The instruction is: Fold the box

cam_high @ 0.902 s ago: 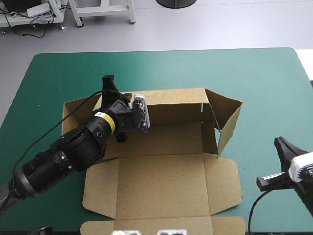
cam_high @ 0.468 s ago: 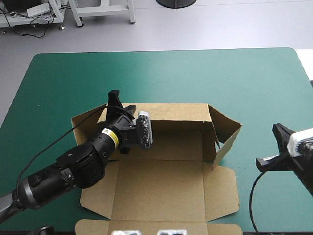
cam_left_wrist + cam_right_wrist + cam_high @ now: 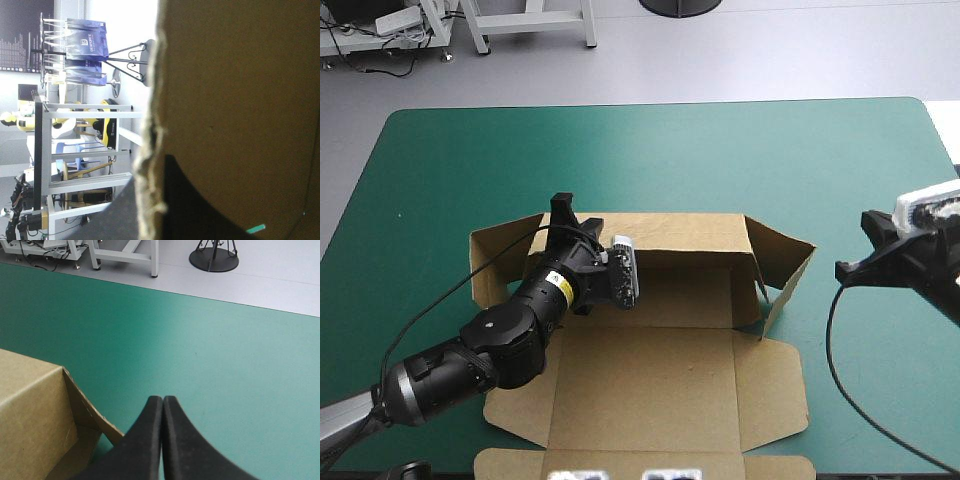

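Reaching in from the left over the teal-green table (image 3: pixel 740 150): left tool (image 3: pixel 563 222), pinched all but closed on the far wall of the brown box (image 3: pixel 660 380), close to that wall's left end, with one black finger poking up beyond the top edge. Along the left wrist view, the same grip close up: raw board edge running straight down into the left tool (image 3: pixel 152 170), brown sheet filling one whole side, a black finger pressed flat against it.

In the middle of the table, nearer the near edge: the box, open and only partly raised. Far wall upright. A short flap angled outward at its left end. Base flat on the cover, then the lid panel flat toward the near edge, side flaps spread, the last flap reaching that edge. At the right end, a side wall raised and swung outward at a slant.

Farther right, near the table's right edge: right tool (image 3: pixel 880 250), fully closed and gripping nothing. In the right wrist view, both fingers meeting in one pointed arch (image 3: pixel 162 400), bare cover ahead, the box's slanted right wall (image 3: pixel 30 410) near on one side, not touching
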